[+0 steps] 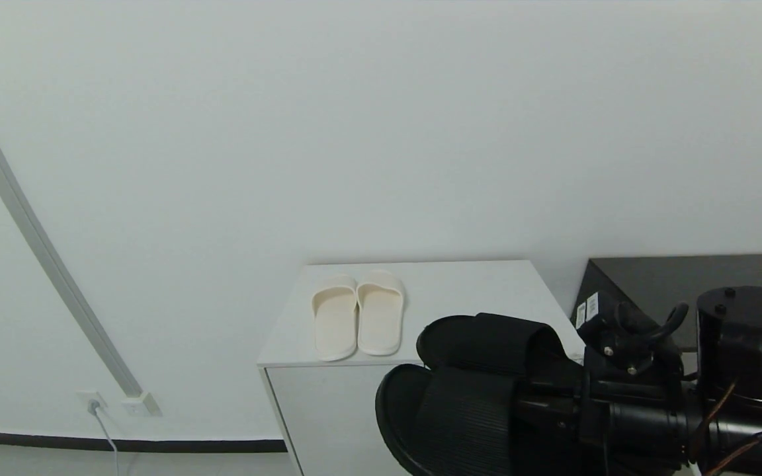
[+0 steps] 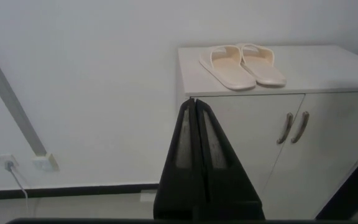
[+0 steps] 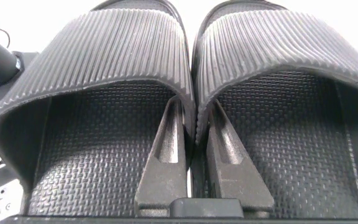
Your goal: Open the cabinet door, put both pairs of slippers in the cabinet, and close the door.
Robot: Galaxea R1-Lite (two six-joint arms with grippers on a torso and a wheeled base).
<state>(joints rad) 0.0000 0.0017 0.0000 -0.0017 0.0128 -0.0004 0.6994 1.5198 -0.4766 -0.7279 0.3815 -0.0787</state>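
Two black slippers (image 1: 473, 370), one pair, sit side by side in the right gripper (image 3: 191, 124). Its fingers go one into each shoe and pinch the two inner walls together. At their 10 o'clock a second pair, two cream slippers (image 1: 358, 316), lies on the white cabinet (image 1: 480, 284). The cabinet's two doors (image 2: 334, 155) look closed. The black pair hides the cabinet's near right corner. The left gripper (image 2: 195, 107), pressed together and empty, hangs before the cabinet. A dark tabletop (image 1: 685, 274) stands at the cabinet's 3 o'clock and one wall socket (image 1: 92, 400) at its 8 o'clock.
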